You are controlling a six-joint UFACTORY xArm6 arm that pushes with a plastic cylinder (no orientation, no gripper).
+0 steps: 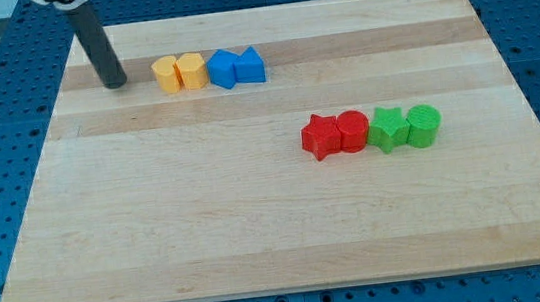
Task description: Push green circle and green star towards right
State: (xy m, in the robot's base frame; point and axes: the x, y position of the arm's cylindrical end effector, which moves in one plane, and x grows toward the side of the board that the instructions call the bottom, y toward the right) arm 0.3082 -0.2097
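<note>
Resting on the wooden counter [259, 233] near the view's top left, my tip [116, 85] stands just left of a row of four blocks: two yellow blocks [179, 72] (shapes hard to tell), a blue block [222, 68] and a blue triangle [250, 67]. The green star [386, 128] and green circle [423, 125] lie well apart from it, toward the view's right, touching each other. Left of them sit a red star [321, 136] and red circle [352, 130]. The rod carries no gripper, so there are no jaws to report.
</note>
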